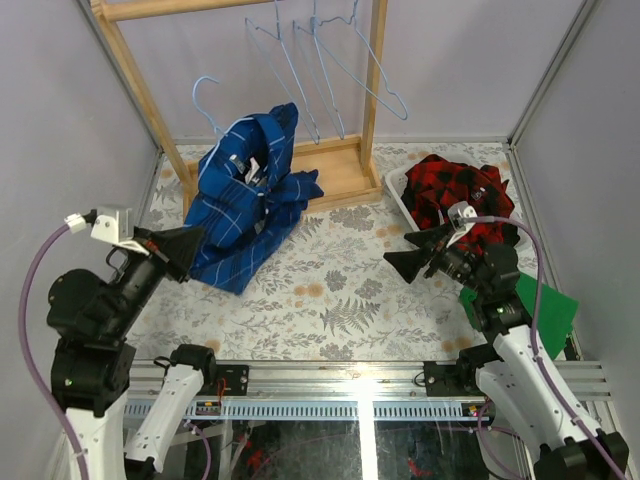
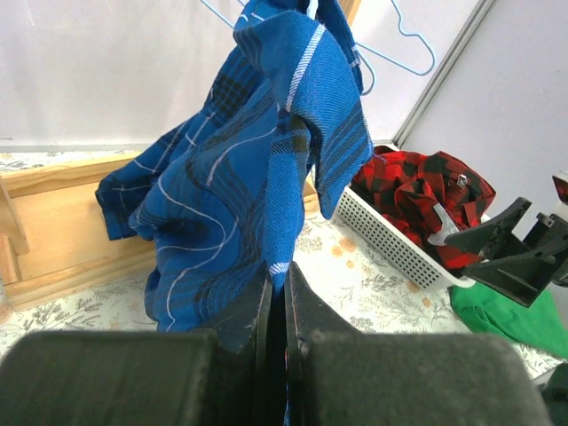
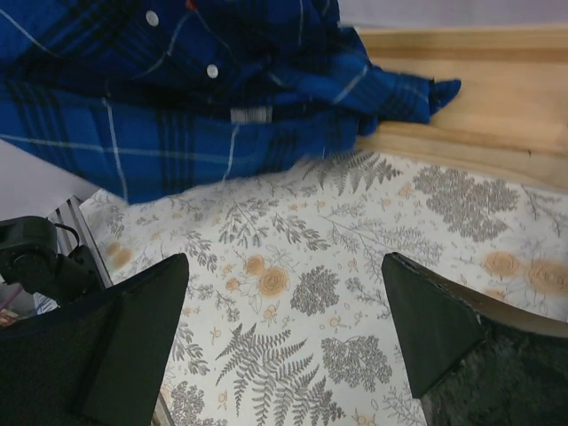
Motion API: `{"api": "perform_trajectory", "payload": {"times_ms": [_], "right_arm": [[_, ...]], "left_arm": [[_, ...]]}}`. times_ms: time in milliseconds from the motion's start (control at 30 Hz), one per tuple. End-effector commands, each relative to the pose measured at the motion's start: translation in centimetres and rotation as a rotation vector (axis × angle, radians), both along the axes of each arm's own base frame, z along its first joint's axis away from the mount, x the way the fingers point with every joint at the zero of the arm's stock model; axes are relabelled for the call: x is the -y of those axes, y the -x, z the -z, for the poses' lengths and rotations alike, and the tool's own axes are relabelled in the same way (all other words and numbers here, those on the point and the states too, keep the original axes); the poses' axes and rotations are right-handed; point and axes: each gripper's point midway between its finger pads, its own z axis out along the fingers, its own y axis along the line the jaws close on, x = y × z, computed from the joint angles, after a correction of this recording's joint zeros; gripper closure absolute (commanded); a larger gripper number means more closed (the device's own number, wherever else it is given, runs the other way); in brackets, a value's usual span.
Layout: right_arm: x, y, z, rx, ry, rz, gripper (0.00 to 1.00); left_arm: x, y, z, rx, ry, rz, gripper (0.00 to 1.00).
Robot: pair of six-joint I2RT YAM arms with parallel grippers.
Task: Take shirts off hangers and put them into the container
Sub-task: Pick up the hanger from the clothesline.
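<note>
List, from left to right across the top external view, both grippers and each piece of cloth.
left gripper → blue plaid shirt → right gripper → red-and-black plaid shirt → green cloth

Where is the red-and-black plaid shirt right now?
In the top view the red-and-black plaid shirt lies heaped in the white basket at the right rear, just beyond the open right gripper and behind the green cloth.

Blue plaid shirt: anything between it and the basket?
Between the blue plaid shirt, pinched in the left hand, and the basket lie only tablecloth and the rack base's corner; the open right hand hovers beside that path.
</note>
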Motion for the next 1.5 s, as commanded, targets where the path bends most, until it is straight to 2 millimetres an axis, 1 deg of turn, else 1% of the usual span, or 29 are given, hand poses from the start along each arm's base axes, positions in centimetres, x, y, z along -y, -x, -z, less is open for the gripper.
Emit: {"api": "perform_trajectory", "payload": {"times_ms": [0, 100, 167, 233, 333, 400, 500, 600, 700, 833, 967, 1033, 1133, 1200, 1300, 1400, 1467], "right_arm": [[-0.3, 1.4, -3.9, 0.222, -0.033, -0.052, 0.03], [-0.4, 2.1, -4.4, 0.252, -0.031, -0.075, 0.03], [-0.6, 2.6, -4.6, 0.265, -0.031, -0.095, 0.03], [-0.7, 3.2, -5.0, 0.285, -0.03, -0.122, 0.03], [-1.1, 4.3, -5.4, 0.327, -0.026, -0.175, 0.03], [-1.2, 5.0, -5.6, 0.358, -0.022, -0.198, 0.03], [-1.1, 5.8, -5.9, 0.403, -0.012, -0.214, 0.02], [-1.0, 6.1, -6.0, 0.436, -0.004, -0.212, 0.02], [-0.9, 6.6, -6.4, 0.463, -0.002, -0.214, 0.02], [-0.8, 7.5, -7.7, 0.498, -0.009, -0.227, 0.02], [-0.4, 7.9, -8.7, 0.542, -0.015, -0.197, 0.02], [-0.1, 7.6, -8.6, 0.549, -0.007, -0.163, 0.02], [0.4, 6.6, -8.2, 0.524, 0.015, -0.114, 0.02], [0.1, 6.6, -7.8, 0.507, 0.028, -0.14, 0.02], [-0.9, 7.1, -6.8, 0.462, 0.038, -0.235, 0.03], [-1.5, 6.7, -6.3, 0.368, 0.037, -0.285, 0.04], [-1.8, 6.1, -5.8, 0.301, 0.034, -0.303, 0.05]], "left_arm": [[-0.4, 2.1, -0.7, 0.006, -0.048, -0.003, 1.0], [0.6, 3.2, -0.8, -0.003, -0.093, 0.077, 1.0], [1.7, 4.1, -0.9, 0.002, -0.105, 0.16, 1.0], [3.7, 5.9, -1.4, 0.024, -0.112, 0.312, 1.0], [5.5, 8.1, -1.8, 0.045, -0.124, 0.464, 1.0], [6.2, 9.1, -1.3, 0.029, -0.136, 0.547, 1.0], [6.9, 9.7, -0.1, -0.008, -0.144, 0.629, 1.0], [7.1, 9.7, 0.9, -0.034, -0.151, 0.66, 1.0], [7.7, 9.9, 1.6, -0.044, -0.145, 0.731, 1.0], [8.2, 8.5, 3.5, -0.109, -0.126, 0.771, 1.0], [8.5, 6.8, 6.1, -0.179, -0.099, 0.793, 1.0], [8.7, 6.2, 7.3, -0.212, -0.086, 0.818, 1.0], [9.0, 6.0, 8.3, -0.237, -0.074, 0.858, 1.0], [9.1, 5.7, 8.9, -0.25, -0.074, 0.869, 1.0], [9.2, 5.1, 9.4, -0.267, -0.064, 0.875, 1.0], [9.5, 4.8, 9.7, -0.275, -0.045, 0.905, 1.0], [9.7, 4.4, 10.1, -0.289, -0.035, 0.914, 1.0]]}}
